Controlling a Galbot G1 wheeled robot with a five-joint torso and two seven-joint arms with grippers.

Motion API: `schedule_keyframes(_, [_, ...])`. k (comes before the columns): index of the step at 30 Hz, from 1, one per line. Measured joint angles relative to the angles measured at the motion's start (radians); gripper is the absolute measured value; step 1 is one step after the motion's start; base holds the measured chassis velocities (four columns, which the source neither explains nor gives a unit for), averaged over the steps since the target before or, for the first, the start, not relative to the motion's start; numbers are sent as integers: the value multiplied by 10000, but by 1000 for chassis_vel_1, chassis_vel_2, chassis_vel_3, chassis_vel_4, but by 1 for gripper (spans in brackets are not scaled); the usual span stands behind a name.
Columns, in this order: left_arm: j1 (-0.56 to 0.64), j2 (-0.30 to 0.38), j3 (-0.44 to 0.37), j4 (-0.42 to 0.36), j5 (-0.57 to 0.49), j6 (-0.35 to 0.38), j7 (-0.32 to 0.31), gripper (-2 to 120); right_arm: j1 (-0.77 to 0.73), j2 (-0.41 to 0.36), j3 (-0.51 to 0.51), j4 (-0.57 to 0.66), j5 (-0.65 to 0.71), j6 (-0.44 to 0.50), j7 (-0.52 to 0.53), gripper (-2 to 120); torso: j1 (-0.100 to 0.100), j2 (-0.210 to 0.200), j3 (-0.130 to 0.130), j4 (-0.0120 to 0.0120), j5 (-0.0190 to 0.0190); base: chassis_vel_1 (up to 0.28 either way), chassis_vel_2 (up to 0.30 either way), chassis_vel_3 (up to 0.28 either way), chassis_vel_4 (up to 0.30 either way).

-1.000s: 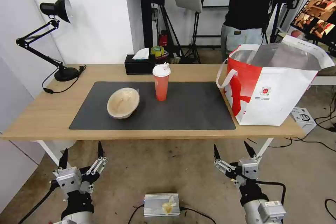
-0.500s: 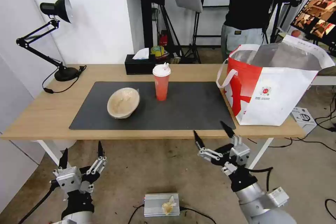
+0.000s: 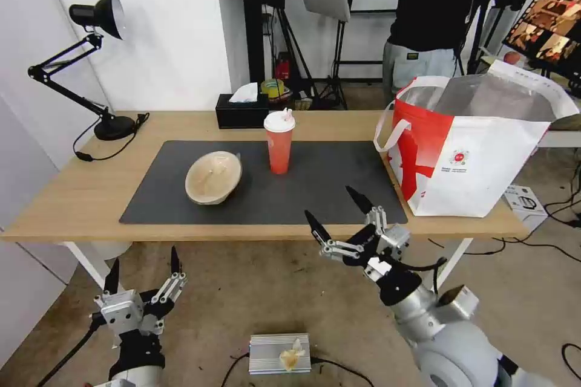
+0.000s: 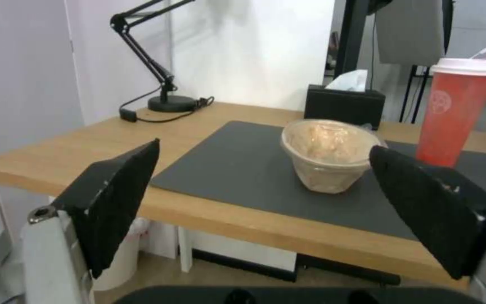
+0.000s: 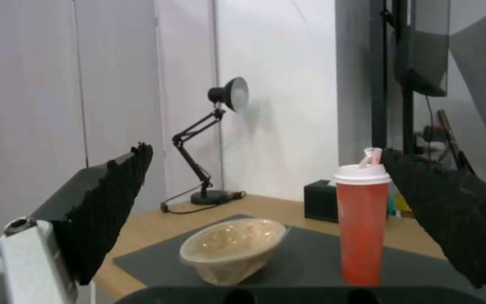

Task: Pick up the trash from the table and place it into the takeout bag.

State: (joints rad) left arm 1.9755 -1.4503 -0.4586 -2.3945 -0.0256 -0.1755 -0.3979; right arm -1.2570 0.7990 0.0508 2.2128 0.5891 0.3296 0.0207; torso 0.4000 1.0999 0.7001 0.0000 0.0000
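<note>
The mat (image 3: 266,184) lies on the table (image 3: 72,199) and serves as reference. The beige bowl (image 3: 213,177) rests tilted on the mat's left half; the red cup (image 3: 279,141) with white lid stands upright just right of the bowl, toward the mat's far edge, apart from it. The bag (image 3: 478,151) stands open off the mat's right end, its base touching or just beside that edge, foil lining exposed. A black tissue box (image 3: 242,113) sits on the table beyond the mat's far edge, and a desk lamp (image 3: 91,66) stands beyond its far left corner. The right gripper (image 3: 339,210) hangs over the mat's near right edge, fingers spread wide, nothing between them; its wrist view faces the cup (image 5: 362,223) and bowl (image 5: 233,250). The left gripper (image 3: 143,266) is above table level, short of the mat's near left corner, fingers likewise wide apart and empty; its wrist view faces the bowl (image 4: 327,154).
</note>
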Motion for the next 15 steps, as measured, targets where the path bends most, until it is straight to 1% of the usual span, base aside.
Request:
schedule_keyframes(6, [-2,-117,-53,-35,28,-28,140,100,1158,83,-505,-477,-68,-274,122,100,0,1,0,0,-2,0,0,0,0])
schedule_keyframes(15, [-6,-165,-57,22,110,-39,158,100,2226,404,-1006,-1217,-347,-604,468,100,0,0,0,0,0,0,0,0,0])
